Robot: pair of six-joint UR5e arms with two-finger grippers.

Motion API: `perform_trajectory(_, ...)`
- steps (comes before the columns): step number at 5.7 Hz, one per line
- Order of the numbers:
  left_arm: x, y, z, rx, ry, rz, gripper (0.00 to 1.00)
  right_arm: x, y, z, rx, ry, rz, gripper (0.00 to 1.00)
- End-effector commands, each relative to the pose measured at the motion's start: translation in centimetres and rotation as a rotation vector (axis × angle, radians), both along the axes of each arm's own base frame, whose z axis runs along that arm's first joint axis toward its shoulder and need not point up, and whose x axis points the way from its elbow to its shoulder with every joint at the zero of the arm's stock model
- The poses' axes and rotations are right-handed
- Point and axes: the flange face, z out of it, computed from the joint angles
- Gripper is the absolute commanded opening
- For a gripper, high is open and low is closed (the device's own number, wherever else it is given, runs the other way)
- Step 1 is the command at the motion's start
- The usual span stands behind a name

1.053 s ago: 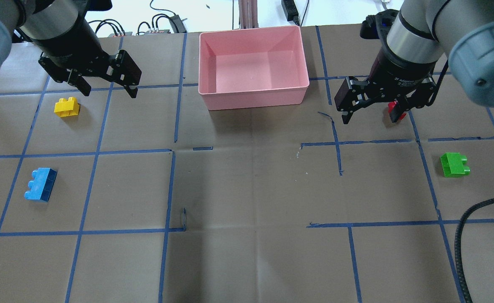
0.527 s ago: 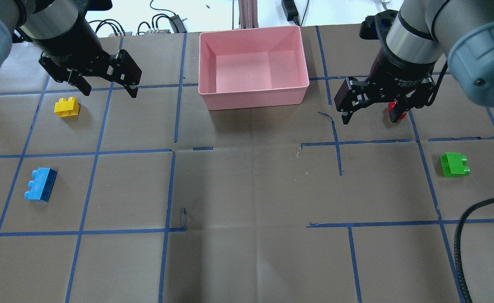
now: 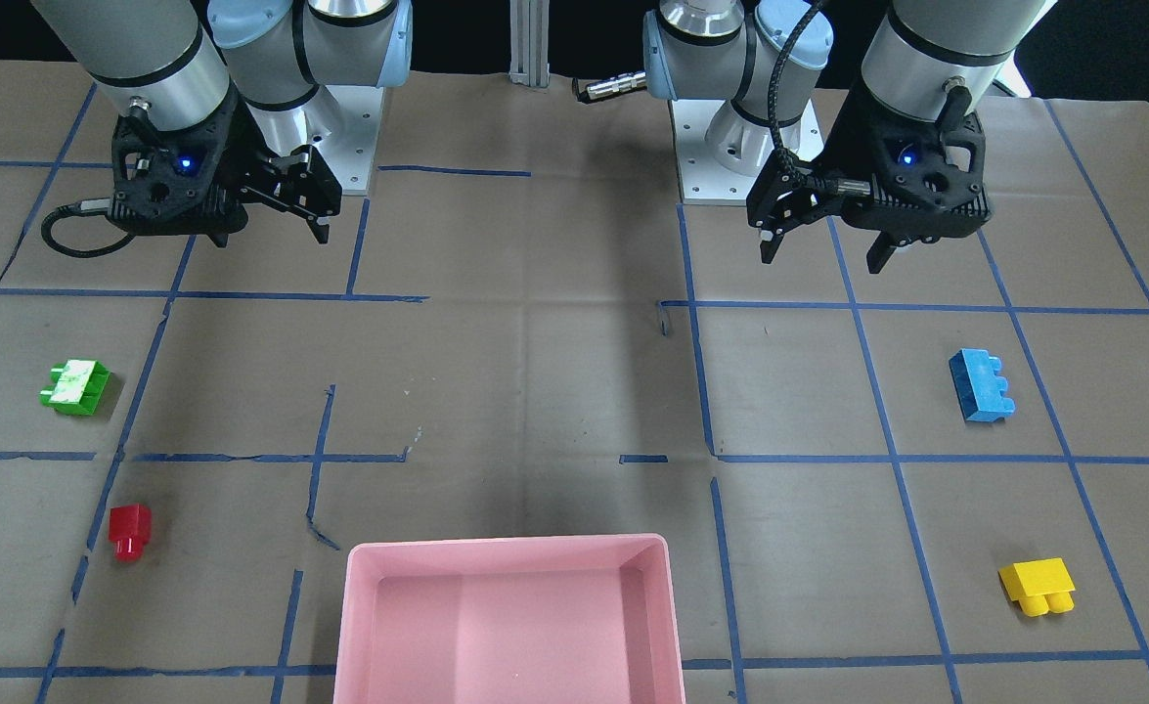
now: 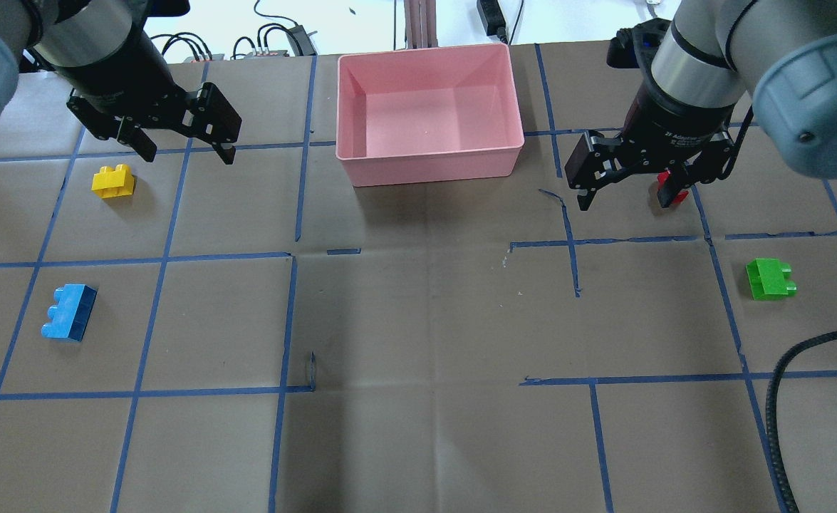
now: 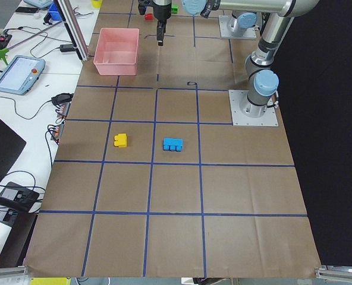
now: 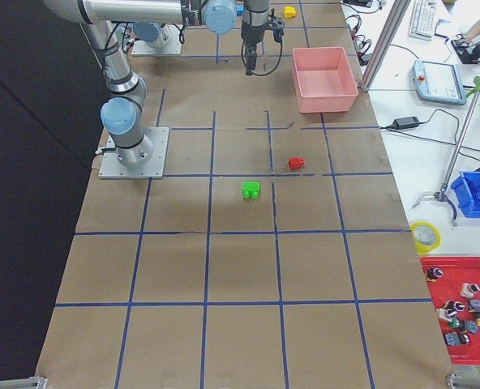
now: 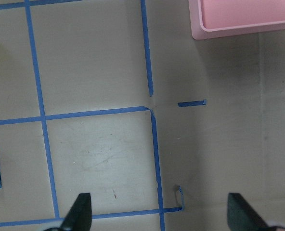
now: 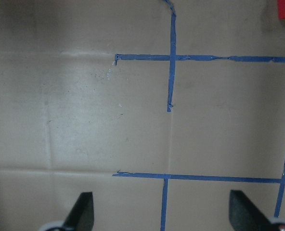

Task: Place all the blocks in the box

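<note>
The pink box [image 4: 429, 162] stands empty at the table's far middle, also in the front view [image 3: 359, 626] and the left wrist view [image 7: 229, 32]. The yellow block [image 4: 112, 181] and blue block [image 4: 69, 322] lie on the left side. The green block [image 4: 769, 278] and red block [image 4: 678, 196] lie on the right; the green one shows a whitish face in the front view [image 3: 75, 385]. My left gripper [image 4: 189, 153] is open and empty, above the table beside the yellow block. My right gripper [image 4: 625, 203] is open and empty, raised; one finger partly hides the red block.
A black cable [image 4: 781, 385] curves over the table's front right. Cables and a power strip [image 4: 493, 18] lie beyond the far edge. Both arm bases [image 3: 745, 147] stand on the robot's side. Blue tape lines grid the brown paper.
My right gripper has barely moved. The left gripper has barely shifted. No block has moved.
</note>
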Motion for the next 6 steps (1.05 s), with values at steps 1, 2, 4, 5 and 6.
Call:
perform_trajectory(1, 0.6, 0.0, 0.0, 0.003, -0.013, 0.005, 1.0, 0.0, 0.0, 0.0, 0.0, -0.001, 0.0, 1.0)
perform_trajectory(2, 0.7, 0.1, -0.1, 0.005, -0.013, 0.003, 1.0, 0.0, 0.0, -0.1, 0.002, -0.001, 0.002, 1.0)
perform_trajectory(4, 1.3, -0.1, 0.1, 0.0, -0.013, 0.012, 1.0, 0.0, 0.0, -0.1, 0.002, -0.001, 0.0, 1.0)
perform_trajectory(5, 3.5, -0.4, 0.1, 0.001, -0.017, 0.003, 1.0, 0.0, 0.0, -0.1, 0.0, 0.001, 0.002, 1.0)
perform_trajectory(6, 10.9, -0.6, 0.2, 0.009, -0.019, 0.017, 1.0, -0.2, -0.1, -0.1, -0.003, 0.008, 0.009, 1.0)
